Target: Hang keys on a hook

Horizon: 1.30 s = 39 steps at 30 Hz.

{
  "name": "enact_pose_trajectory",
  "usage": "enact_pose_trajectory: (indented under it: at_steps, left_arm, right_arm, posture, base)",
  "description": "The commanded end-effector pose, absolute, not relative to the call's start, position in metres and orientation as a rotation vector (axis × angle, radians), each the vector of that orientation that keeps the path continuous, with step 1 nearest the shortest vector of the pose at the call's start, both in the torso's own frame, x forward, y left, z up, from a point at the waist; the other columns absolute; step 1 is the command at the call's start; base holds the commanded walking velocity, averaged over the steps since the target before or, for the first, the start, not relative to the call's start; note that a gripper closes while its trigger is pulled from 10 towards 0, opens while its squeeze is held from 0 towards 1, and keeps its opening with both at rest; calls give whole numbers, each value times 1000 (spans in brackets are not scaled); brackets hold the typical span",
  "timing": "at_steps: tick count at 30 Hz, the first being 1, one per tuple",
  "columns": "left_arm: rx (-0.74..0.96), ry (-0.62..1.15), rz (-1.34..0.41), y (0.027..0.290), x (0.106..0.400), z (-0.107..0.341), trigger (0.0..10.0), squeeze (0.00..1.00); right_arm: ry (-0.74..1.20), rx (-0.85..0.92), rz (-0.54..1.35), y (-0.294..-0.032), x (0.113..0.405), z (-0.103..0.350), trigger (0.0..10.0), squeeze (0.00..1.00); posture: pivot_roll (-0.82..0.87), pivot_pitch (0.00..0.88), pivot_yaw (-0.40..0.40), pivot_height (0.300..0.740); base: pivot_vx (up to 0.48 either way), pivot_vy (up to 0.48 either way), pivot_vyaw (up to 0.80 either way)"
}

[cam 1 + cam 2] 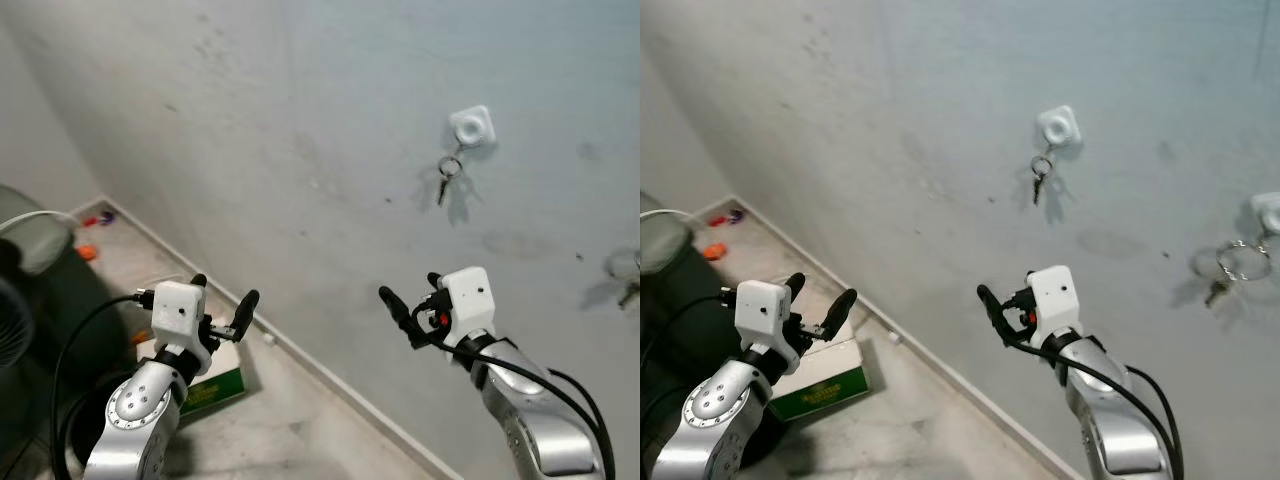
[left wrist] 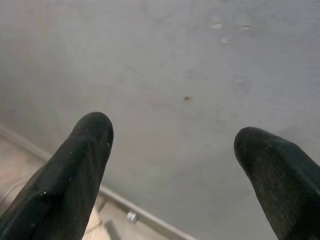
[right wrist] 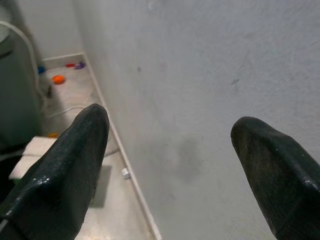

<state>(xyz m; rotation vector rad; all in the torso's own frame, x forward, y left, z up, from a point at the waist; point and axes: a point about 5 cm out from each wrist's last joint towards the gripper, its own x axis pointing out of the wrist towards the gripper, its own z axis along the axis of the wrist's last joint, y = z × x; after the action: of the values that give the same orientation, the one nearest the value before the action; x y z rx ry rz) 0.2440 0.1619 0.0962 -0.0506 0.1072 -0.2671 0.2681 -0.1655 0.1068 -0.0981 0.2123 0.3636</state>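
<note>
A white square hook (image 1: 470, 127) is fixed on the grey wall, and a small bunch of keys (image 1: 448, 178) hangs from it on a ring. Further right, a second white hook (image 1: 1268, 210) carries another key ring with a key (image 1: 1230, 270). My left gripper (image 1: 222, 298) is raised low on the left, well below and left of the hooks, open with nothing between its fingers (image 2: 80, 165). My right gripper (image 1: 412, 292) is held up below the first hook, also open and empty, its fingers (image 3: 75, 155) pointing at the bare wall.
A white baseboard (image 1: 330, 385) runs along the foot of the wall. On the floor by my left arm lies a green and white box (image 1: 820, 375). A dark round appliance (image 1: 30, 245) and small orange toys (image 1: 87, 252) are at the far left.
</note>
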Motion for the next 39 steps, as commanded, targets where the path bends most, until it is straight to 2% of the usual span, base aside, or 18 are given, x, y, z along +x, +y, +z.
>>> enact_pose_trajectory:
  at_steps: [1,14,28,39]
  left_arm:
    - [-44,119,-267,161,243,95,10000,0]
    - [-60,133,-268,161,239,94,10000,0]
    - [-44,129,-274,162,239,96,10000,0]
    - [-33,134,-295,163,240,100,10000,0]
  right_arm:
    - [208,-92,363,-167,270,109,10000,0]
    - [227,-83,369,-166,270,104,10000,0]
    - [226,-85,325,-178,278,105,10000,0]
    - [227,-84,320,-177,276,102,10000,0]
  posture:
    - [46,21,28,740]
    - [50,43,19,740]
    - [70,43,28,740]
    - [65,63,50,740]
  base:
    - [0,0,0]
    - [0,0,0]
    - [0,247,0]
    - [0,288,0]
